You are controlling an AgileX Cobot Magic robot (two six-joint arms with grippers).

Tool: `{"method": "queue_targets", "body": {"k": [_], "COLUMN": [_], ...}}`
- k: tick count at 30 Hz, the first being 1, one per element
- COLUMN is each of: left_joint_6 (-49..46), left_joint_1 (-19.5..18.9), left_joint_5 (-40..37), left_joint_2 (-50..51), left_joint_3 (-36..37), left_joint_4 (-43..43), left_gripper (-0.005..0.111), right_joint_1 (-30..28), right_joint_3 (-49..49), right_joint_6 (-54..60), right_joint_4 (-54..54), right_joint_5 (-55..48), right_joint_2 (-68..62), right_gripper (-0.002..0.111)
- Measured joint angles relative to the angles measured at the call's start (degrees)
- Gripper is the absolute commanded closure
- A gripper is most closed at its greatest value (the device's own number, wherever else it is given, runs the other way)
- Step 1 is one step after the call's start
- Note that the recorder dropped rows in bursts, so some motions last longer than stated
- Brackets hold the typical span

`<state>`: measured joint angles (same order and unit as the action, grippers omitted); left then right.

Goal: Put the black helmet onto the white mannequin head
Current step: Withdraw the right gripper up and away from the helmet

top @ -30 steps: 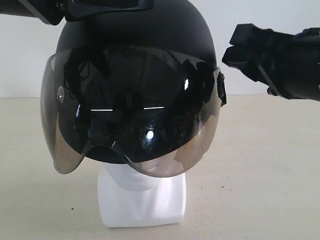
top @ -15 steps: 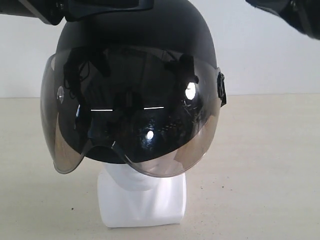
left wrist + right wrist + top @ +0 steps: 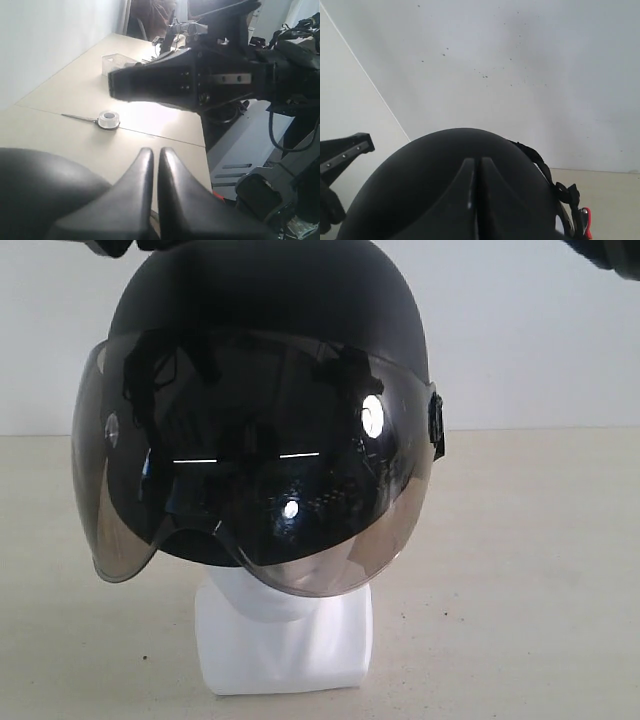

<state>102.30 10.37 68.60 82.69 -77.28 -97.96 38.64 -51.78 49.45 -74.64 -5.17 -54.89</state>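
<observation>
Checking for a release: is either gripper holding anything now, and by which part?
Nothing is held: left gripper and right gripper are both shut empty, by the black helmet.

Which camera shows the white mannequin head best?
The exterior view: the white mannequin head shows its neck and base under the black helmet. Neither wrist view shows it; the helmet covers it.

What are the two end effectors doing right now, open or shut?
Left end effector: closed, holding nothing.
Right end effector: closed, holding nothing.
</observation>
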Motion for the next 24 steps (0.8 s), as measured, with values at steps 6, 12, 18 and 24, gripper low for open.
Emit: {"method": "queue_targets", "body": {"k": [6,12,18,24], "left_joint_6": [0.0,-3.81,-15.17,-17.03], "left_joint_1": [0.0,-1.59,-7.35,-11.88], "left_joint_5": [0.26,-1.95,-8.0,-9.35], "left_joint_2": [0.0,0.0,0.0,0.51], "left_joint_3": [-3.77,-8.89,-9.96,-9.96], "left_joint_4": [0.0,-1.71,-1.84,-2.12], "left_gripper": [0.102,0.102,0.102,0.102], "right_joint_1": [0.0,-0.14,-0.14,-0.14], "right_joint_3": [-0.11,-3.88,-13.24,-22.38], "right_joint_6": [0.0,-0.14,-9.34,-20.91], "right_joint_4": [0.41,1.81,12.81,26.93], "right_joint_5": [-0.39,-10.77,-25.27,-35.88], "right_joint_2": [0.0,-1.3,-7.88,-13.7], "right_gripper": [0.108,0.108,0.108,0.108]}}
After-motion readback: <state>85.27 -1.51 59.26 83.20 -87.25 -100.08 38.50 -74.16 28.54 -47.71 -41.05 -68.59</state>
